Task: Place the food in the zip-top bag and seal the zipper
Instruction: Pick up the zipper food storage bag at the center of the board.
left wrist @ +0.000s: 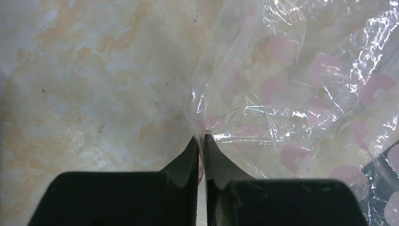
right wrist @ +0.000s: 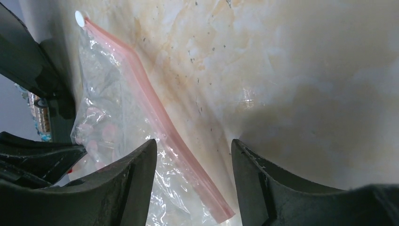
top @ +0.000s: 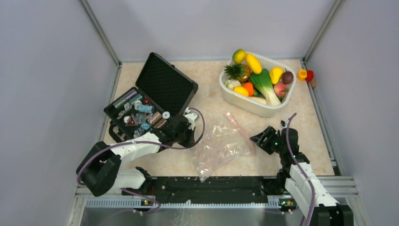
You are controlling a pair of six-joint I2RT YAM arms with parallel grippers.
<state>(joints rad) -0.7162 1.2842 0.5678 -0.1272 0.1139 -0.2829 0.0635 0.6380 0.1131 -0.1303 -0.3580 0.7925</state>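
- Nearest to me, the left gripper is clenched. Its two dark fingers meet at the left edge of the zip-top bag, and a sliver of clear film seems to be caught between them.
- The bag lies flat and crumpled on the marbled table, between the two grippers. It is transparent with pale pink shapes printed on it, and nothing is inside it.
- The right gripper hangs released over the bag's right side. Its fingers stand apart on either side of the near end of the pink zipper. From the wrist view I cannot tell whether they touch the strip.
- I judge the step in hand to be opening the bag's mouth. To do it well, I lower the right fingers until only the top layer of the strip sits between them, then close and lift gently away from the left hold.
- Taking both layers would keep the mouth shut, and the thin film can slip or tear if I pull sharply.
- Farther back, the toy fruits and vegetables fill a white tub, well apart from the bag.
- At far left stands an open black case.
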